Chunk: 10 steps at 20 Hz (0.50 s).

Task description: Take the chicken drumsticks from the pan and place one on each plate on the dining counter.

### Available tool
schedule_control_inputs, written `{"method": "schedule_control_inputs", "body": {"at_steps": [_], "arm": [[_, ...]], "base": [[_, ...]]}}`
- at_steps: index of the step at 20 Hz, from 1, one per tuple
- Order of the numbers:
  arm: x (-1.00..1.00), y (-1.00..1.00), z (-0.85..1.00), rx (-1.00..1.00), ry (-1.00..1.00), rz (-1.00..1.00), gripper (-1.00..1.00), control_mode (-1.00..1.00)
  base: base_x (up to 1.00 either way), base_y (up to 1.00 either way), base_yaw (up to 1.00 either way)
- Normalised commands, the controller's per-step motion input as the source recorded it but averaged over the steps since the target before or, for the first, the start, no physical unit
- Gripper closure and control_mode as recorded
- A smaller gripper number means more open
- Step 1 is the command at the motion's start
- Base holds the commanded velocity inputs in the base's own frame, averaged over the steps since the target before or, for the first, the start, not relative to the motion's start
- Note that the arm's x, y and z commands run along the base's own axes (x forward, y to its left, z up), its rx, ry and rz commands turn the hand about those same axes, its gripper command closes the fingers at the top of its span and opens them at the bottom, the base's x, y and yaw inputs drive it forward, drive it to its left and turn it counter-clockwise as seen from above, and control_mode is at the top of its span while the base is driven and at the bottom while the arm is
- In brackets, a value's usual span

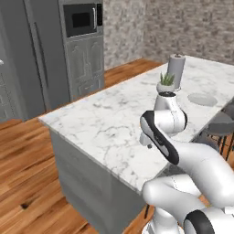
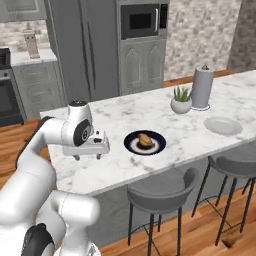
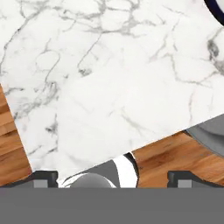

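Observation:
One chicken drumstick (image 2: 145, 139) lies on the dark navy plate (image 2: 156, 146) near the front edge of the dining counter (image 2: 120, 117). The pale plate (image 2: 222, 125) sits bare farther right and shows in the left base view too (image 1: 202, 99). My gripper (image 2: 87, 156) hangs over the counter's left end, left of the dark plate, fingers pointing down. In the hand view the fingertips (image 3: 43, 177) stand wide apart, so my gripper (image 3: 113, 178) is open with nothing between them; the dark plate's rim (image 3: 216, 8) is at the top right. The pan is out of view.
A small potted plant (image 2: 181, 100) and a paper towel roll (image 2: 202, 86) stand at the counter's back, between the plates. Two grey stools (image 2: 160, 187) (image 2: 237, 162) sit along the front side. Tall grey cabinets with a built-in microwave (image 2: 142, 20) stand behind.

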Motion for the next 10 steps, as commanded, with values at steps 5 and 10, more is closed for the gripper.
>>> {"method": "schedule_control_inputs", "body": {"at_steps": [5,10], "arm": [[0.0,0.0,0.0,0.0,0.0,0.0,-1.0,1.0],[0.0,0.0,0.0,0.0,0.0,0.0,-1.0,1.0]], "base": [[-0.79,0.75,0.48],[-0.57,1.0,0.09]]}}
